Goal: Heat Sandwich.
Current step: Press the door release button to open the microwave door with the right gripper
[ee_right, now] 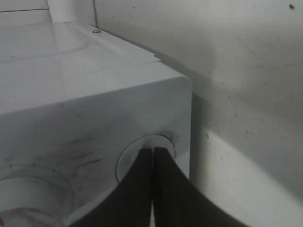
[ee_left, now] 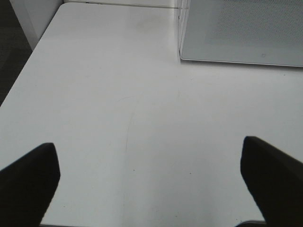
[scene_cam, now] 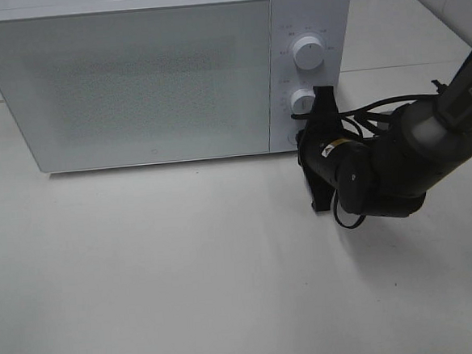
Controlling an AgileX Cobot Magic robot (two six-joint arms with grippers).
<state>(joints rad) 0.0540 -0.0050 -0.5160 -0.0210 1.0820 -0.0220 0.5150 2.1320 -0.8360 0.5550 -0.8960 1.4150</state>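
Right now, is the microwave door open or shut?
Shut. The microwave door lies flush with the control panel, no gap showing. The right gripper, shut, is at the panel's lowest round button.

White microwave (scene_cam: 148, 78) at far edge of counter (scene_cam: 186, 278), door closed. Control panel on its right side: upper knob (scene_cam: 308, 54), lower knob (scene_cam: 303, 101), round button (ee_right: 125, 163) low at corner. Counter white, faint curved scratch (ee_left: 129, 127).

White microwave (scene_cam: 132, 79), shut, upright, facing forward
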